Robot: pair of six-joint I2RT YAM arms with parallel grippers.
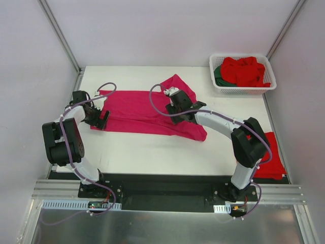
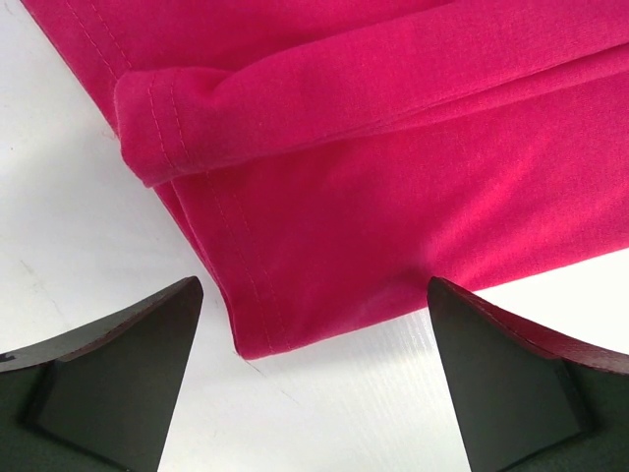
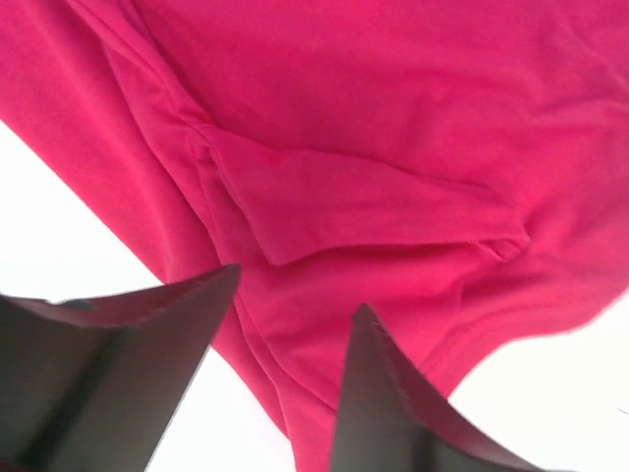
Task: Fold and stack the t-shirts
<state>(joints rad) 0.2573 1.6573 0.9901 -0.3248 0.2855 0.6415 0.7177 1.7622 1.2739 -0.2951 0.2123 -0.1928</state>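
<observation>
A magenta-pink t-shirt lies spread across the white table, partly folded, with a flap turned up at its far right. My left gripper rests at the shirt's near left corner, jaws wide open. In the left wrist view the hemmed corner lies just ahead of the open left gripper, touching neither finger. My right gripper hovers over the shirt's right part. In the right wrist view the right gripper stands open above rumpled pink cloth. Red t-shirts and a dark green one lie in the basket.
The white slotted basket stands at the table's far right corner. Another red t-shirt lies flat at the near right edge, beside the right arm's elbow. Grey walls and metal posts enclose the table on three sides.
</observation>
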